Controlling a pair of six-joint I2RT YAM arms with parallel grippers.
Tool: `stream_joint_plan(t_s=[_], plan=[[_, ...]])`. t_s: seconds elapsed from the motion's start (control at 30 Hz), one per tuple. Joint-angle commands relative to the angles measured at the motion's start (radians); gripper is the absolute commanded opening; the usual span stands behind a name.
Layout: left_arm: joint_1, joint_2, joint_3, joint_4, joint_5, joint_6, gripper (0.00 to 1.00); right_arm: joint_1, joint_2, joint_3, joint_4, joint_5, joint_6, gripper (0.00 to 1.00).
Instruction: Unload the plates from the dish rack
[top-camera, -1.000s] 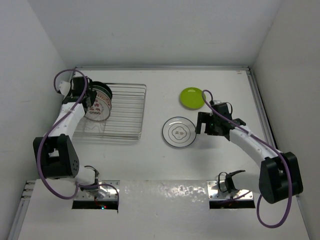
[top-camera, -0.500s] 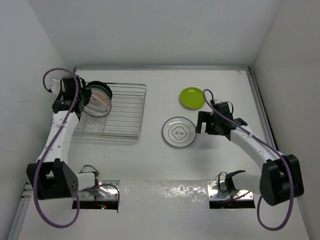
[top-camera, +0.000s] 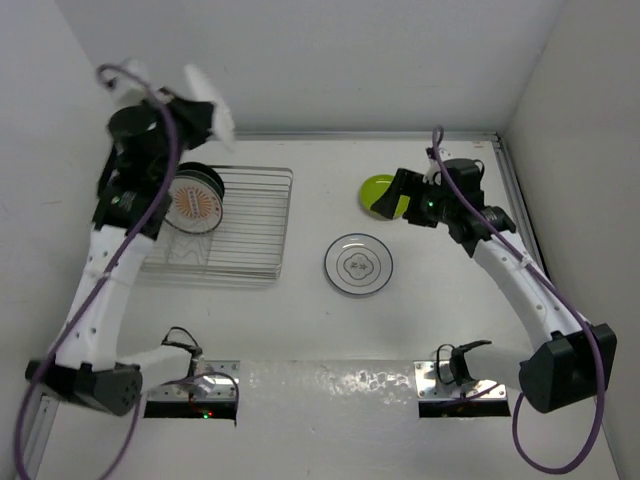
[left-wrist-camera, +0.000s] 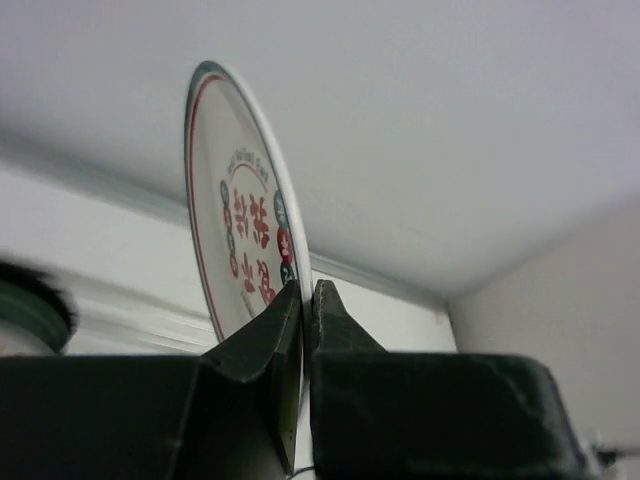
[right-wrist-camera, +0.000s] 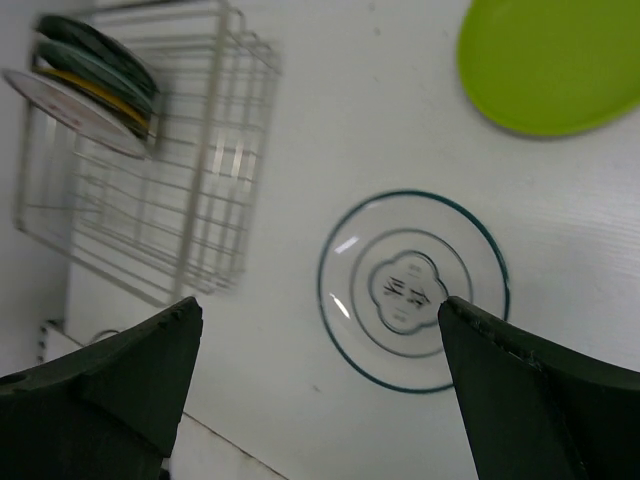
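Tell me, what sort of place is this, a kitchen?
Probably a robot test bench, not a kitchen: plain white walls box in a table, a left arm and a right arm are bolted to its near edge, and the only kitchenware is a rack and plates.

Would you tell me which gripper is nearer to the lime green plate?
The right gripper hangs over the edge of the lime green plate; the left gripper is far off by the dish rack, shut on a red-patterned plate.
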Motion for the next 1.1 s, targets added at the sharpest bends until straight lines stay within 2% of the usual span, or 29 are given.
stream_joint_plan(t_s=[0.0,0.03,0.1,0.13,0.2,0.23,0.3,0.4,0.53,0.73,0.8,0.87,0.9,0.93,0.97,1.0,1.03,1.07], plan=[[-0.298,0.158,0.169,0.005,-0.050,0.415,0.00,-0.023,-0.039,0.098,0.063,-0.068,0.150,0.99],[-0.419,0.203,0.188,-0.012,-0.140,0.544,0.00,-0.048,-0.042,0.130,0.067,-0.069,0.189,0.99],[-0.525,0.228,0.167,0.000,-0.225,0.697,0.00,-0.085,-0.039,0.158,0.069,-0.094,0.229,0.99],[-0.635,0.238,0.106,0.040,-0.309,0.856,0.00,-0.124,-0.031,0.177,0.072,-0.114,0.246,0.99],[-0.788,0.264,0.005,0.077,-0.421,1.014,0.00,-0.154,-0.023,0.194,0.074,-0.161,0.278,0.99],[-0.833,0.281,-0.028,0.089,-0.478,1.140,0.00,-0.163,-0.022,0.199,0.068,-0.169,0.278,0.99],[-0.936,0.330,-0.097,0.114,-0.581,1.238,0.00,-0.163,-0.016,0.196,0.060,-0.183,0.261,0.99],[-1.025,0.360,-0.164,0.192,-0.611,1.379,0.00,-0.157,0.009,0.143,0.078,-0.243,0.253,0.98],[-1.095,0.392,-0.175,0.238,-0.588,1.454,0.00,-0.128,0.067,0.083,0.090,-0.302,0.227,0.96],[-1.136,0.455,-0.128,0.263,-0.601,1.517,0.00,-0.040,0.113,0.027,0.081,-0.316,0.167,0.82],[-1.145,0.468,-0.128,0.273,-0.601,1.524,0.00,-0.040,0.106,-0.017,0.139,-0.345,0.189,0.67],[-1.150,0.485,-0.129,0.275,-0.603,1.522,0.00,-0.042,0.092,-0.052,0.217,-0.356,0.232,0.42],[-1.150,0.491,-0.128,0.273,-0.605,1.511,0.01,-0.043,0.086,-0.056,0.222,-0.341,0.247,0.07],[-1.150,0.496,-0.126,0.266,-0.609,1.505,0.06,-0.048,0.080,-0.057,0.215,-0.321,0.247,0.00],[-1.151,0.502,-0.125,0.254,-0.614,1.495,0.16,-0.057,0.067,-0.060,0.216,-0.304,0.247,0.00],[-1.151,0.504,-0.122,0.247,-0.620,1.463,0.55,-0.068,0.064,-0.063,0.215,-0.290,0.249,0.00],[-1.151,0.501,-0.123,0.243,-0.631,1.442,0.79,-0.080,0.061,-0.069,0.222,-0.277,0.252,0.00],[-1.151,0.490,-0.123,0.231,-0.637,1.400,0.99,-0.106,0.054,-0.089,0.229,-0.267,0.252,0.00]])
